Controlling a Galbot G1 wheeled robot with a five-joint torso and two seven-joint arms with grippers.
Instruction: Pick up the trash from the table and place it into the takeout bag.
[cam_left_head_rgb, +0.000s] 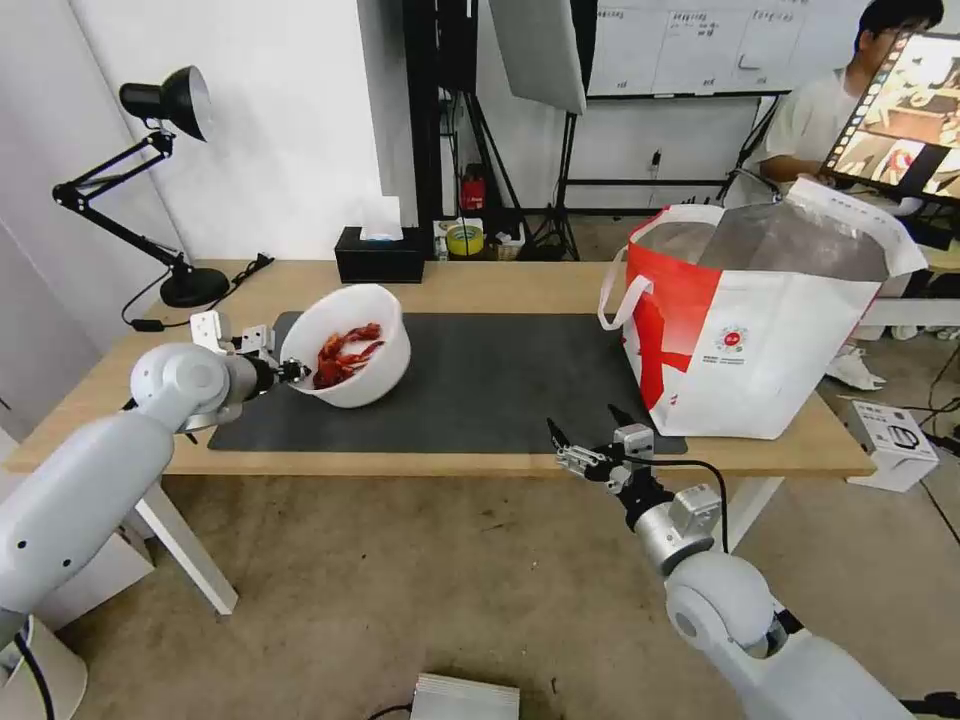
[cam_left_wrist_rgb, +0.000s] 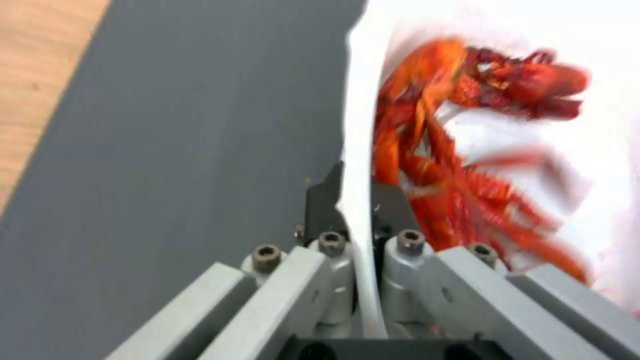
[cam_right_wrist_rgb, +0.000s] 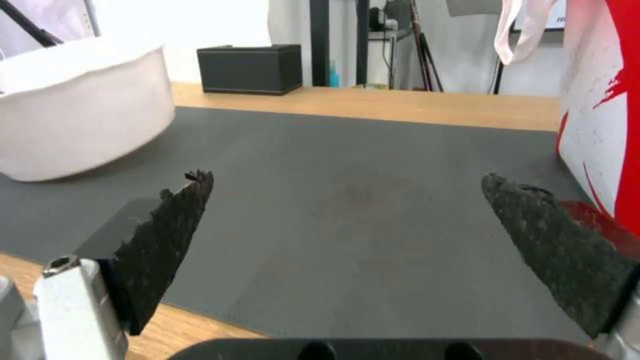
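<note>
1. Right end effector (cam_left_head_rgb: 583, 437): hovers at the desk's near edge, just in front of the takeout bag. Fingers spread wide, nothing between them. Right wrist view confirms: both black pads (cam_right_wrist_rgb: 170, 220) well apart, bare mat (cam_right_wrist_rgb: 347, 200) ahead. Idle pos.

2. Left end effector (cam_left_head_rgb: 293, 372): at the near-left rim of the bowl (cam_left_head_rgb: 352, 340). Clamped on the rim; left wrist view shows the white wall (cam_left_wrist_rgb: 357, 150) pinched between the two fingers, one outside, one inside. Bowl is tilted, opening facing the robot's left, base end touching or just above the mat (cannot tell which). Red shells (cam_left_wrist_rgb: 460, 165) sit inside, piled toward the low side.

3. Key relation: takeout bag (cam_left_head_rgb: 760, 320) lies to the robot's right of the held bowl, across the bare mat, well apart. Bag stands upright on the desk's (cam_left_head_rgb: 500, 285) right end, mouth open upward, foil lining visible, loop handle (cam_left_head_rgb: 618, 290) hanging on the side facing the bowl. Left arm holds the load; right arm is nearer the bag but empty.

4. Judgement: transfer calls for lift, then lateral travel to the right, clearing the bag's rim. Risk: shells may spill from the tilted bowl; handle may snag.

5. Far edge: black tissue box (cam_left_head_rgb: 379, 255), not trash. Desk lamp (cam_left_head_rgb: 165, 190) at far left.
</note>
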